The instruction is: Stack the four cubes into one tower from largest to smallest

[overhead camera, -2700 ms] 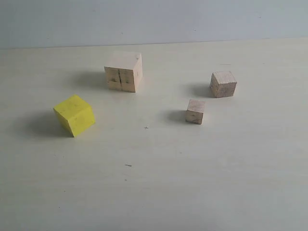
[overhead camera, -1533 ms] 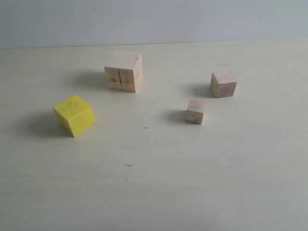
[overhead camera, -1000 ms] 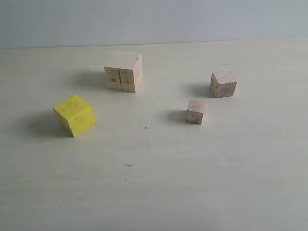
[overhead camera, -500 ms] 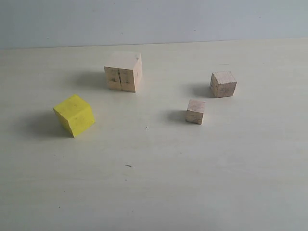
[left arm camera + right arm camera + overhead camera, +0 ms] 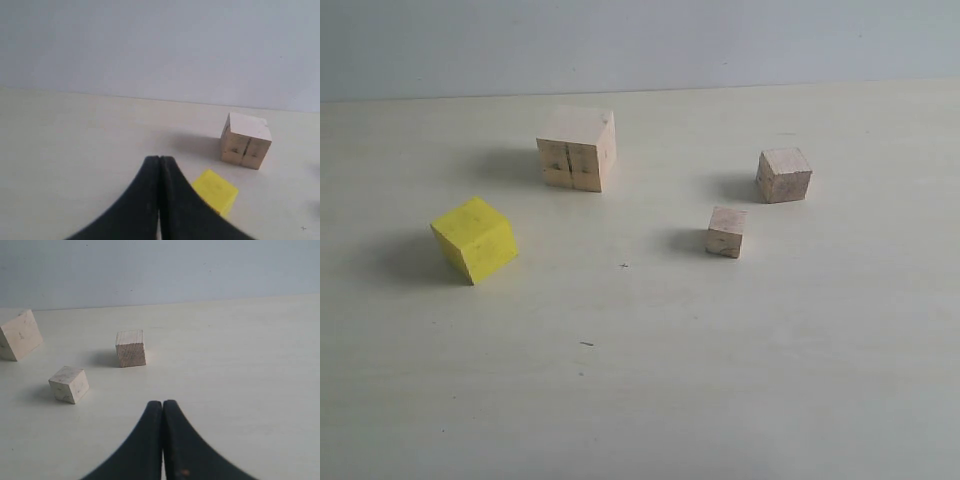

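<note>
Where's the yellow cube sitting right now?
In the exterior view the yellow cube sits on the table on the left side, nearer the camera than the large wooden cube, its closest neighbour, and apart from it.

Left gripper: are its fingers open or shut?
Shut: the left gripper has its two black fingers meeting with no gap, nothing between them.

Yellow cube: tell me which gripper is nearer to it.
Left. The left gripper has the yellow cube just past its shut jaws; the right gripper faces the medium wood cube and small wood cube, with the yellow cube outside its view.
</note>
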{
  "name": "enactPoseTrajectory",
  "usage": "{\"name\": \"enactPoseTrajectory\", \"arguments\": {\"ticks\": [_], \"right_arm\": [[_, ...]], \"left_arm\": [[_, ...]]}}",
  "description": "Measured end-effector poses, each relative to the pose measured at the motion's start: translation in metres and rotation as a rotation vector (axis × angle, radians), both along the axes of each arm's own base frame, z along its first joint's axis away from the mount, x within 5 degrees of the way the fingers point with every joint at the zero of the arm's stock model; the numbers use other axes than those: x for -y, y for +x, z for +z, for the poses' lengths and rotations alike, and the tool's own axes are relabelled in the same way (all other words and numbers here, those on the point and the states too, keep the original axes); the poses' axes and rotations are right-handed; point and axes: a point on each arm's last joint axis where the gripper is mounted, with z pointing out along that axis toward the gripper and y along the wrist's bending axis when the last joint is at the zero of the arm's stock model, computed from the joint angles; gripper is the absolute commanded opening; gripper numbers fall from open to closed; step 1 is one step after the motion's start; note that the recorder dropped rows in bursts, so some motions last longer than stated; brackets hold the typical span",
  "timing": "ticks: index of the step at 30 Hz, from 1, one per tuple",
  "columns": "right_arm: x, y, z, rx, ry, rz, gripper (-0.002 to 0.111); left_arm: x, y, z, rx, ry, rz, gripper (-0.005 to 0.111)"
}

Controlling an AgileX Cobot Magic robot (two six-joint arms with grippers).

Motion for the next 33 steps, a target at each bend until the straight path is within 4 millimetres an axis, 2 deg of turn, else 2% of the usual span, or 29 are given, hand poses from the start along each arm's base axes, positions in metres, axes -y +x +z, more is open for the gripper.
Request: {"name": "enactPoseTrajectory", "arguments": {"ticks": [9,33], "right_arm": [[0.0,0.0,0.0,0.0,0.0,0.0,0.0],[0.0,0.0,0.0,0.0,0.0,0.0,0.0]], "left_arm": [[0.003,0.017,0.039,0.022,0.0,-0.005,0.0],[0.003,0.019,0.04,0.019,0.0,-0.005,0.0]]}}
